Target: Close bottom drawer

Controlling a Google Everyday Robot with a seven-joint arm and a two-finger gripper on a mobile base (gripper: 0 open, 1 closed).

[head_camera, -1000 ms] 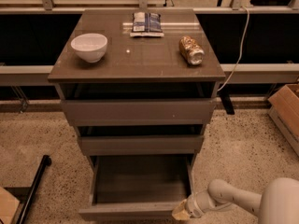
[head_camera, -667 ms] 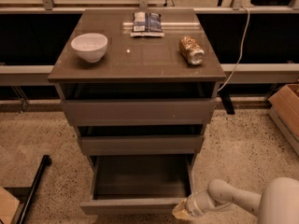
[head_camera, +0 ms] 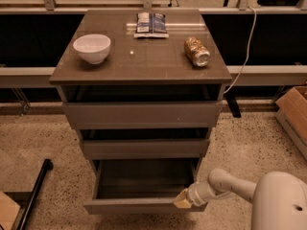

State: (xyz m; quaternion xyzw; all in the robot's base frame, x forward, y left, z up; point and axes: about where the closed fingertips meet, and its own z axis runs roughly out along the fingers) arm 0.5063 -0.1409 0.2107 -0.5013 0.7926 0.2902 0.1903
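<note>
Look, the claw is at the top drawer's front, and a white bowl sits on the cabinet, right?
Not quite. The camera view shows the claw at the front of the bottom drawer, not the top one. The white bowl does sit on the cabinet.

A bowl [head_camera: 92,48] was set on the left of the table [head_camera: 144,63], a packet [head_camera: 150,24] at the middle of its rear edge, and a can [head_camera: 197,51] laid on its side to the right. Three drawers were stacked beneath: the uppermost drawer [head_camera: 141,114], the middle drawer [head_camera: 144,147] below it, and the bottom drawer [head_camera: 136,206] standing out furthest to the front. The gripper [head_camera: 183,200] was placed at the right end of the bottom drawer's front panel, with the arm [head_camera: 230,186] reaching in from the right. A cardboard box [head_camera: 293,114] was stood on the floor well to the right
</note>
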